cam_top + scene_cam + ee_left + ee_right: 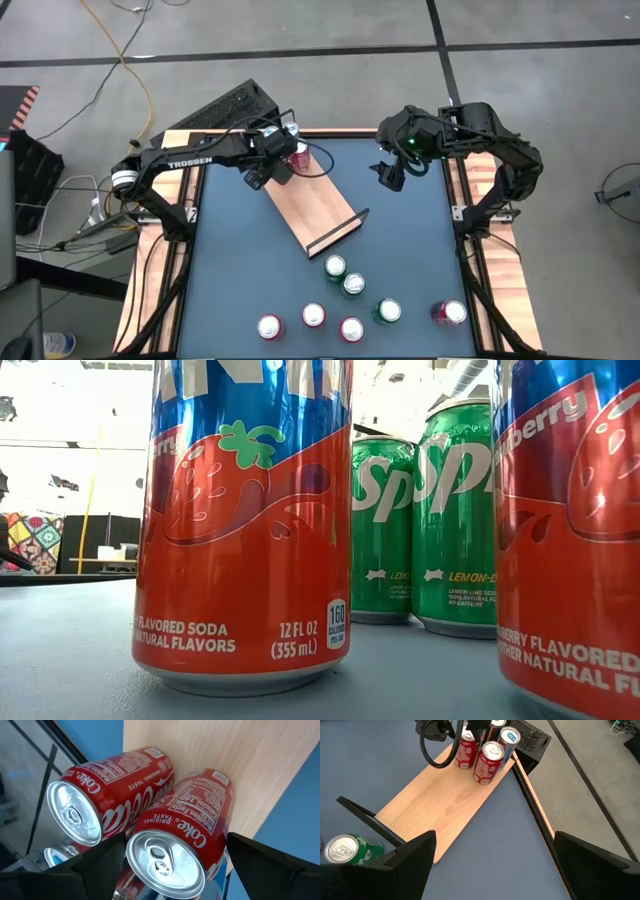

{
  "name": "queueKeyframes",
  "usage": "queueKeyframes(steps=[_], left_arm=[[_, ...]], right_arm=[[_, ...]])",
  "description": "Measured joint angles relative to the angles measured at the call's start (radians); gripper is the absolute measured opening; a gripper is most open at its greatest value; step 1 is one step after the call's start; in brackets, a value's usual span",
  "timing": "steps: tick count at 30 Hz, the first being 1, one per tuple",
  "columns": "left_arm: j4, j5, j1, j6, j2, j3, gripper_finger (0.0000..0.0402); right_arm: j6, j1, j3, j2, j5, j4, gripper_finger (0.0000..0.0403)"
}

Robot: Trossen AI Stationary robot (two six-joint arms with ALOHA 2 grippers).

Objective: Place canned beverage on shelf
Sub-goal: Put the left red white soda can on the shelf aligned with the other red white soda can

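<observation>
High view | left gripper (283,160) open over shelf (318,212) end

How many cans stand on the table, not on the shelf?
7: two green cans near the shelf end, then a front row of red, red, red, green and red. None seems hidden.

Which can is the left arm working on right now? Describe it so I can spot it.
Find the flat light-wood shelf board lying diagonally mid-table. At its far end, below the left tool, red Coca-Cola cans stand together. It is the red Coca-Cola can between the open fingers; its twin red Coca-Cola can stands beside, outside them.
</observation>
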Motion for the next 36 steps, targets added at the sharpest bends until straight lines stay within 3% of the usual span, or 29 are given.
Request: queueKeyframes(steps=[12,21,24,31,36], left_arm=[[0.006,-0.062,-0.038,-0.028,-0.008,0.001,0.0329],[0.007,-0.062,-0.076,-0.22,-0.091,0.002,0.0329],[0.004,-0.067,-0.104,-0.454,-0.153,0.003,0.0329],[-0.026,-0.031,-0.194,-1.41,-0.349,-0.053,0.0309],[0.067,-0.222,-0.276,-1.645,-0.456,-0.246,0.024]], right_arm=[[-0.004,0.0,0.0,0.0,0.0,0.0,0.0388],[-0.008,0.0,0.0,0.0,-0.001,0.0,0.0388],[-0.008,0.0,0.0,0.0,-0.002,0.0,0.0388],[-0.009,0.0,0.0,0.0,-0.003,0.0,0.0388],[-0.03,-0.006,0.0,0.0,-0.002,0.0,0.0388]])
